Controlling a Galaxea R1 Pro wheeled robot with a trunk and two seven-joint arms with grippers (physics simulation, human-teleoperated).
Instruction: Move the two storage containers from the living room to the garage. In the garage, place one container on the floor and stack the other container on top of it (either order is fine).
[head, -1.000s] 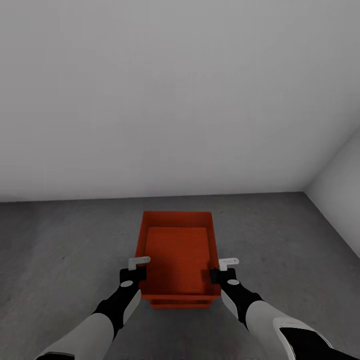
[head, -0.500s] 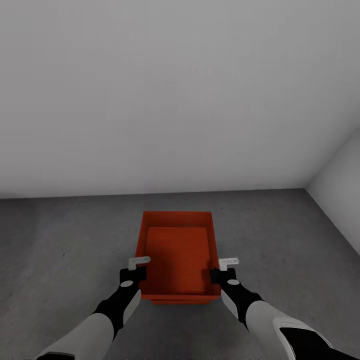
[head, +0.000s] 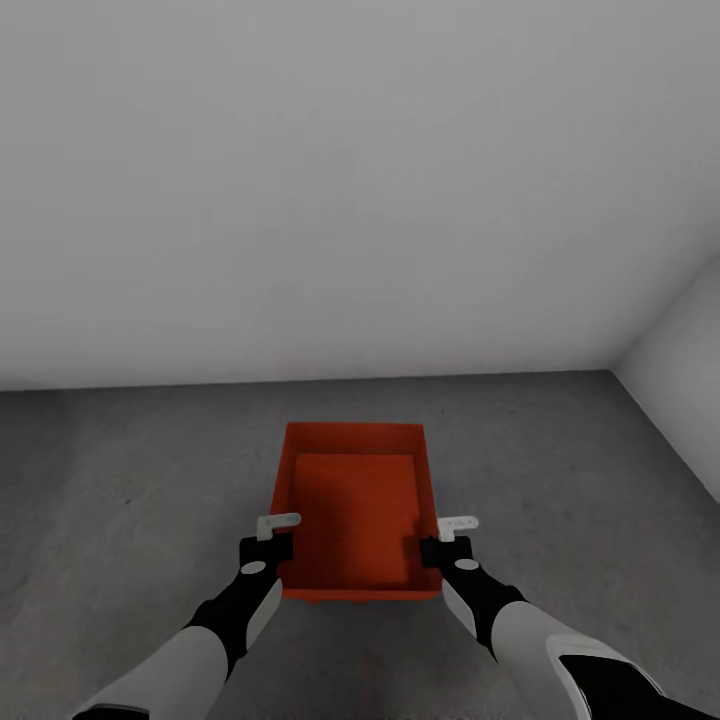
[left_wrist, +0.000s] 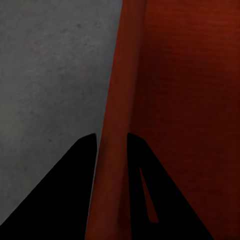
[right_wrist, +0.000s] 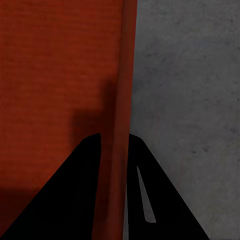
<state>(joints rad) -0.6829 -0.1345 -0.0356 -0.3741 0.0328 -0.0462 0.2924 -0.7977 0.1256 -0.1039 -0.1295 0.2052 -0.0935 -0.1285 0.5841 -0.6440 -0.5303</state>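
Note:
One orange-red storage container (head: 355, 500) sits low over the dark grey floor (head: 130, 480) of the garage, open side up. My left gripper (head: 278, 545) is shut on its left wall and my right gripper (head: 432, 548) on its right wall. In the left wrist view the left gripper (left_wrist: 111, 137) pinches the wall's rim (left_wrist: 120, 75), with floor (left_wrist: 50, 65) beside it. In the right wrist view the right gripper (right_wrist: 114, 136) clamps the opposite rim (right_wrist: 127, 60) in the same way. A thin orange-red sliver (head: 312, 600) peeks out under the front edge. The other container is otherwise hidden.
A plain white-grey wall (head: 350, 200) rises just beyond the container. A second wall (head: 680, 360) meets it at a corner on the right. Grey floor spreads to the left and right of the box.
The strip of a second orange-red rim under the held container's front edge has shrunk to a sliver. The held container has sunk slightly. Arms and camera have barely moved.

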